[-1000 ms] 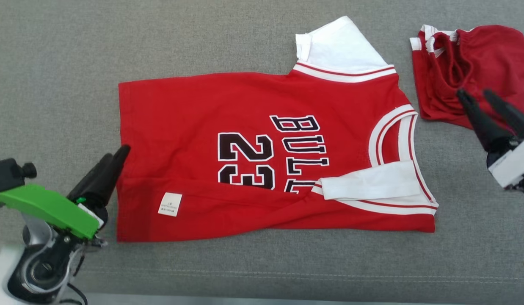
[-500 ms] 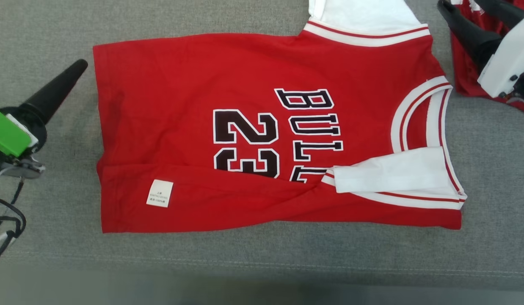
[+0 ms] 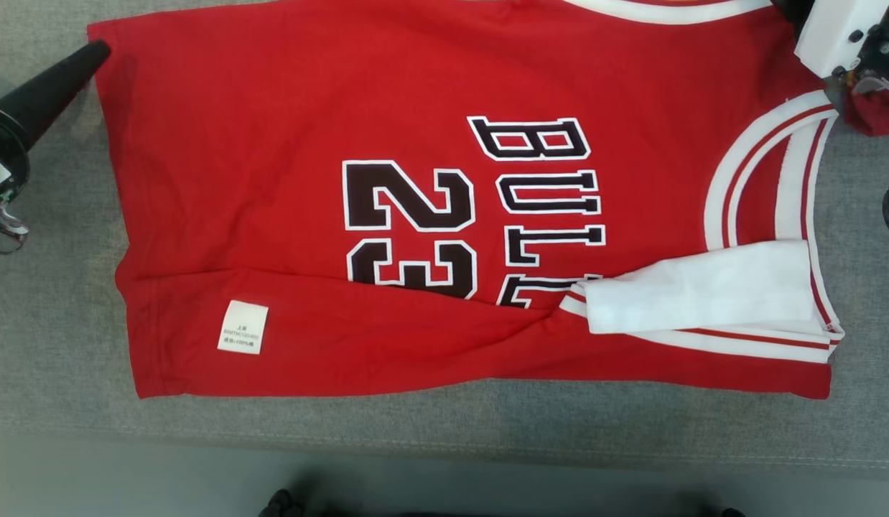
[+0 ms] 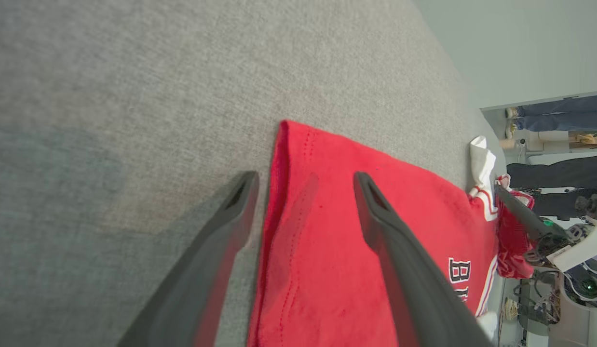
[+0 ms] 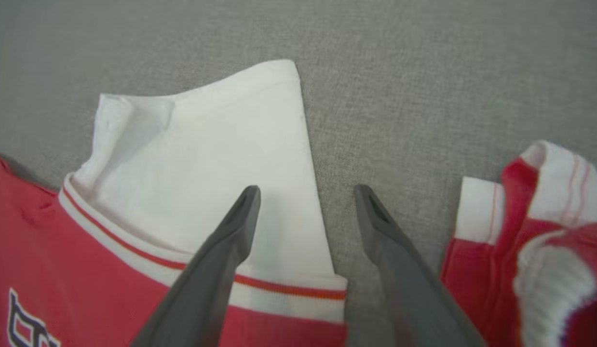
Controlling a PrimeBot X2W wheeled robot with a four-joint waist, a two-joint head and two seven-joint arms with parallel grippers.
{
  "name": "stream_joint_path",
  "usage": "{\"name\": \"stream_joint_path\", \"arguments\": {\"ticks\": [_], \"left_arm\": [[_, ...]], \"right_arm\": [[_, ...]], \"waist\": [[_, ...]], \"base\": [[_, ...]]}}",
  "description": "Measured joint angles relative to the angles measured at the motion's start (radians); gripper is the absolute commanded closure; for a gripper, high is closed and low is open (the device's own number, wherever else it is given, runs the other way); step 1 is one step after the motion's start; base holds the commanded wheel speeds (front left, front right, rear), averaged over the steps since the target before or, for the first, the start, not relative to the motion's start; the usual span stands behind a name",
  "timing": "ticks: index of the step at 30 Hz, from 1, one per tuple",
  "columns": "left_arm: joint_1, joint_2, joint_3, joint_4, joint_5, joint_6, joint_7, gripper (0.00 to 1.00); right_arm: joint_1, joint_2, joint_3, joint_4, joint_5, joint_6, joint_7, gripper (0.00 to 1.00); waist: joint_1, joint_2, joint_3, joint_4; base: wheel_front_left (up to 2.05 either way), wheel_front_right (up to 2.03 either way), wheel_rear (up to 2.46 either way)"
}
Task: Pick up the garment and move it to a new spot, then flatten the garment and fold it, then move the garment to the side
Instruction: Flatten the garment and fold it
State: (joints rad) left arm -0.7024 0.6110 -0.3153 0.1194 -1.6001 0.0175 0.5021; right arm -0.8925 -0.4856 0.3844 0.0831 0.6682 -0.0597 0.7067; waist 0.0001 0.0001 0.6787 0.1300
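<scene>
The red jersey (image 3: 272, 215) lies flat on the grey cloth-covered tabletop (image 3: 49, 402), hem toward the robot's left and collar toward its right, its near edge folded over so that a white label (image 3: 243, 327) faces up; the left pincer (image 4: 302, 179) is released, jaws wide, straddling the far hem corner, one finger over red cloth and the other over grey; the right pincer (image 5: 305, 193) is likewise released, astride the outer edge of the white sleeve (image 5: 207, 144), near a second, crumpled red garment (image 5: 535, 231); the jersey looks light, soft and limp, likely to sag and crease when lifted, and not fragile; a pinch at the hem corner and another at the shoulder band should keep the far edge taut for folding
</scene>
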Motion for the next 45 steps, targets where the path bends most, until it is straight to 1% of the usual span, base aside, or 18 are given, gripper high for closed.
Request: {"name": "stream_joint_path", "arguments": {"ticks": [9,13,19,25,29,30,31,32,33,34,38,39,40,41,42,43,44,45], "left_arm": [[-0.037,-0.012,-0.013,0.050,0.006,-0.026,0.018,0.00],[-0.052,-0.017,-0.009,0.066,0.004,-0.028,0.029,0.00],[-0.078,-0.016,-0.003,0.092,0.002,-0.037,0.041,0.00],[-0.099,-0.019,-0.009,0.112,-0.007,-0.046,0.062,0.00],[-0.108,-0.023,-0.011,0.127,-0.017,-0.062,0.080,0.00],[-0.111,-0.024,-0.013,0.129,-0.017,-0.062,0.085,0.03],[-0.115,-0.024,-0.016,0.130,-0.017,-0.063,0.091,0.11],[-0.118,-0.026,-0.020,0.132,-0.018,-0.063,0.098,0.22],[-0.118,-0.028,-0.024,0.132,-0.020,-0.064,0.105,0.27],[-0.118,-0.032,-0.029,0.133,-0.025,-0.068,0.111,0.52],[-0.118,-0.044,-0.045,0.136,-0.044,-0.072,0.134,0.63],[-0.119,-0.044,-0.046,0.137,-0.044,-0.073,0.134,0.64],[-0.119,-0.045,-0.046,0.140,-0.044,-0.076,0.136,0.69],[-0.120,-0.046,-0.046,0.144,-0.044,-0.079,0.135,0.70],[-0.120,-0.048,-0.046,0.149,-0.043,-0.080,0.135,0.71],[-0.123,-0.050,-0.044,0.153,-0.041,-0.081,0.131,0.79],[-0.124,-0.050,-0.044,0.158,-0.037,-0.086,0.129,1.00],[-0.124,-0.050,-0.045,0.163,-0.027,-0.088,0.123,1.00]], "right_arm": [[-0.070,0.048,0.023,0.082,-0.003,0.020,0.003,0.00],[-0.106,0.063,0.039,0.109,-0.006,0.030,0.008,0.00],[-0.155,0.106,0.055,0.143,-0.008,0.045,0.007,0.00],[-0.179,0.119,0.065,0.183,-0.008,0.065,-0.011,0.00],[-0.191,0.128,0.070,0.209,-0.009,0.077,-0.021,0.00],[-0.193,0.130,0.070,0.216,-0.009,0.080,-0.021,0.00],[-0.196,0.132,0.071,0.222,-0.009,0.082,-0.021,0.00],[-0.200,0.134,0.072,0.228,-0.009,0.086,-0.026,0.04],[-0.205,0.137,0.074,0.235,-0.009,0.086,-0.029,0.07],[-0.207,0.140,0.074,0.242,-0.009,0.086,-0.030,0.10],[-0.214,0.143,0.079,0.267,-0.010,0.095,-0.039,0.25],[-0.216,0.144,0.080,0.273,-0.010,0.099,-0.043,0.36],[-0.218,0.146,0.081,0.280,-0.010,0.104,-0.045,0.50],[-0.220,0.147,0.082,0.286,-0.010,0.104,-0.046,0.52],[-0.223,0.148,0.084,0.291,-0.010,0.106,-0.046,0.59],[-0.226,0.149,0.086,0.295,-0.010,0.111,-0.048,0.75],[-0.227,0.151,0.089,0.299,-0.010,0.113,-0.055,0.98],[-0.227,0.155,0.090,0.303,-0.010,0.113,-0.056,1.00]], "waist": [[0.0000,0.0000,0.032,0.000],[-0.0001,0.0000,0.038,0.001],[-0.0001,0.0000,0.053,-0.005],[-0.0001,0.0000,0.058,-0.012],[-0.0001,0.0000,0.056,-0.014],[-0.0001,0.0000,0.056,-0.015],[-0.0001,0.0000,0.055,-0.015],[-0.0001,0.0000,0.054,-0.015],[-0.0001,0.0000,0.054,-0.016],[-0.0001,0.0000,0.053,-0.015],[-0.0001,0.0000,0.049,-0.014],[-0.0001,0.0000,0.048,-0.013],[-0.0001,0.0000,0.047,-0.013],[-0.0001,0.0000,0.046,-0.012],[-0.0001,0.0000,0.045,-0.011],[-0.0001,0.0000,0.044,-0.011],[-0.0001,0.0000,0.043,-0.010],[-0.0001,0.0000,0.042,-0.009]], "base": [[0.00,0.00,0.00],[0.00,0.00,0.00],[0.00,0.00,0.00],[0.00,0.00,0.00],[0.00,0.00,0.00],[0.00,0.00,0.00],[0.00,0.00,0.00],[0.00,0.00,0.00],[0.00,0.00,0.00],[0.00,0.00,0.00],[0.00,0.00,0.00],[0.00,0.00,0.00],[0.00,0.00,0.00],[0.00,0.00,0.00],[0.00,0.00,0.00],[0.00,0.00,0.00],[0.00,0.00,0.00],[0.00,0.00,0.00]]}}
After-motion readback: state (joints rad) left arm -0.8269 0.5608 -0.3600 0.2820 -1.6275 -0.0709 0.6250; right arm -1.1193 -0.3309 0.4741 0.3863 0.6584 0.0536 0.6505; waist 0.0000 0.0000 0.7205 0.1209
